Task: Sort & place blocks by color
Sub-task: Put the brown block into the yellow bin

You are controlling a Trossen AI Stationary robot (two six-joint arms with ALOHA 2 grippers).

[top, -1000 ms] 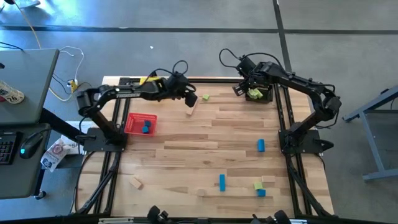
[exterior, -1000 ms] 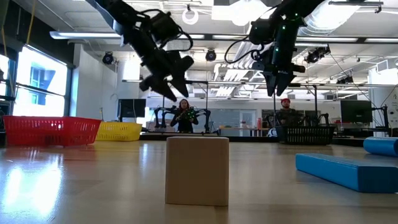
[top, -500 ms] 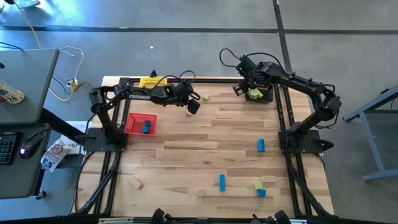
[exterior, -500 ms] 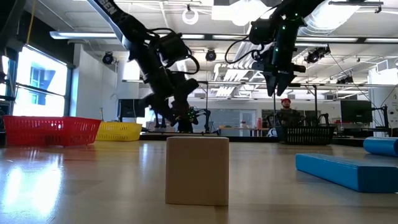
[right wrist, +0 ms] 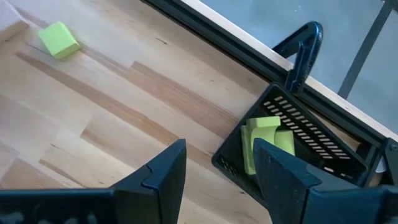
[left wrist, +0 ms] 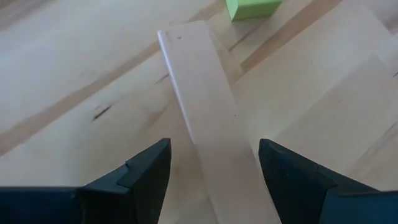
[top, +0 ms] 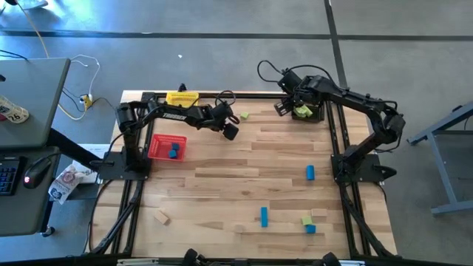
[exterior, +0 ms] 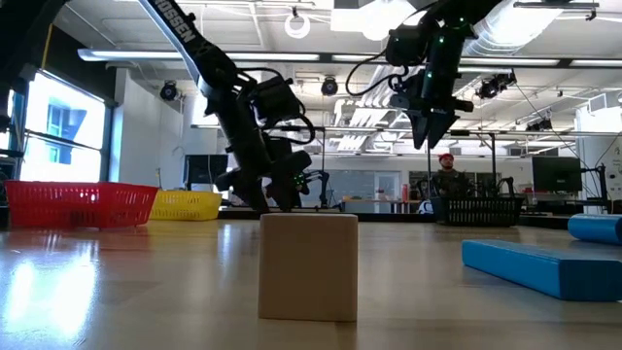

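wood table [top: 222, 159]: left end effector [left wrist: 211, 165] apart astride tan bar [left wrist: 208, 118]; right end effector [right wrist: 214, 165] apart.

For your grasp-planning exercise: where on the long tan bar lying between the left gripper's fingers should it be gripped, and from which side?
Grip the tan bar across its narrow width, near mid-length, coming straight down from above. It lies flat on the table, long and thin, so only its two long sides offer parallel faces. The left gripper already straddles it, fingers open on either side. The green block beyond the far end looks clear of that grasp.
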